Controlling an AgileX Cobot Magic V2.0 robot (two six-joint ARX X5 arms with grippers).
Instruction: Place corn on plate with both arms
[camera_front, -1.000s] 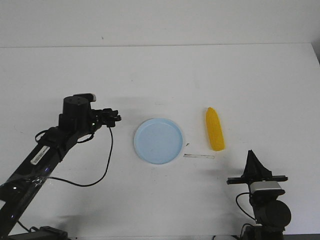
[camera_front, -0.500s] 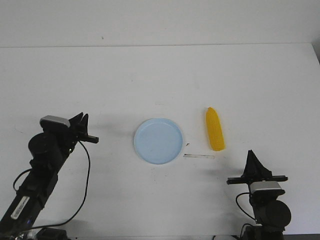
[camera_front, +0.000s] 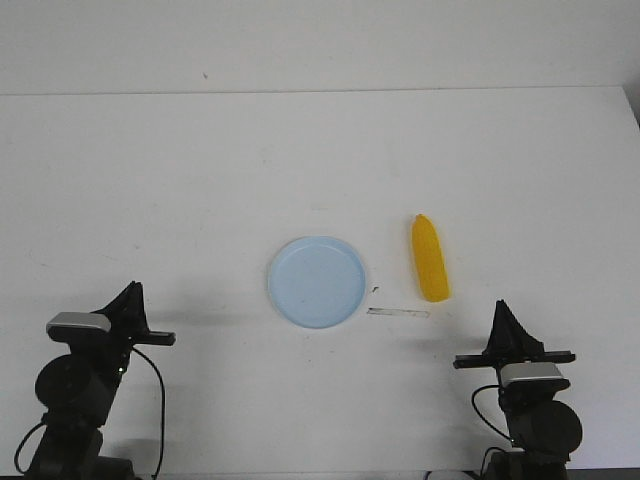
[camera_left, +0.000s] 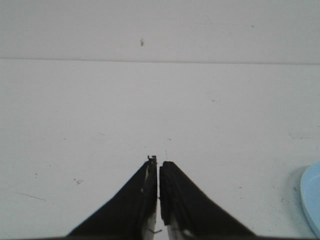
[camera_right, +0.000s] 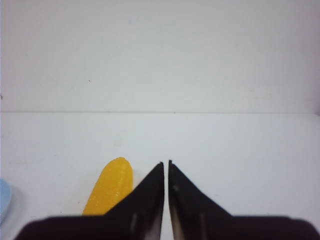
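Corn (camera_front: 430, 258) lies right of the plate (camera_front: 317, 282), ungrasped; both grippers (camera_front: 128, 302) (camera_front: 505, 322) are closed and empty, so you open one and reach.

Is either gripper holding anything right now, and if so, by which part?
Nothing is held. The left gripper and right gripper are both shut and empty. The corn lies on the table, beside the plate.

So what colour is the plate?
Pale light blue, plain; the plate shows best in the front view.
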